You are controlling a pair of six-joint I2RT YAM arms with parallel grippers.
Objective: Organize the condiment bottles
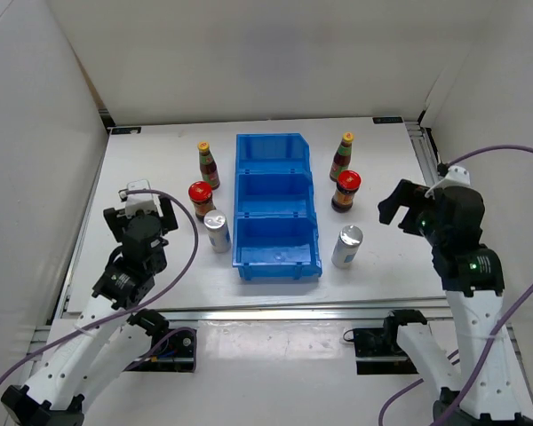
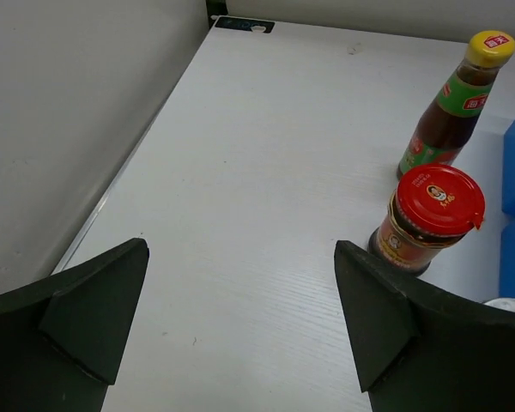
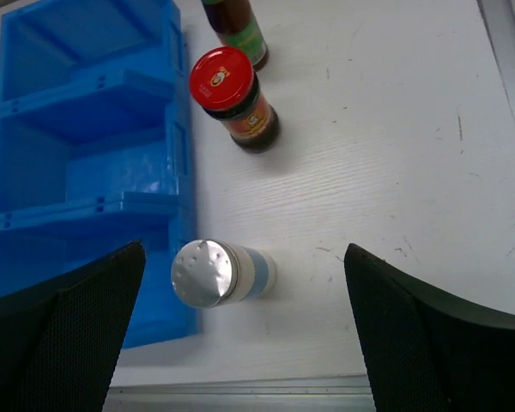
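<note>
Six condiment bottles stand on the white table in two columns beside a blue bin. Left column: a slim yellow-capped bottle, a red-lidded jar, a silver cylinder. Right column: a yellow-capped bottle, a red-lidded jar, a silver cylinder. My left gripper is open over bare table left of its column. My right gripper is open over bare table right of its column, holding nothing.
The blue bin has three compartments in a row, all with nothing in them. White walls enclose the table on the left, back and right. A metal rail runs along the near edge, with purple cables trailing from both arms.
</note>
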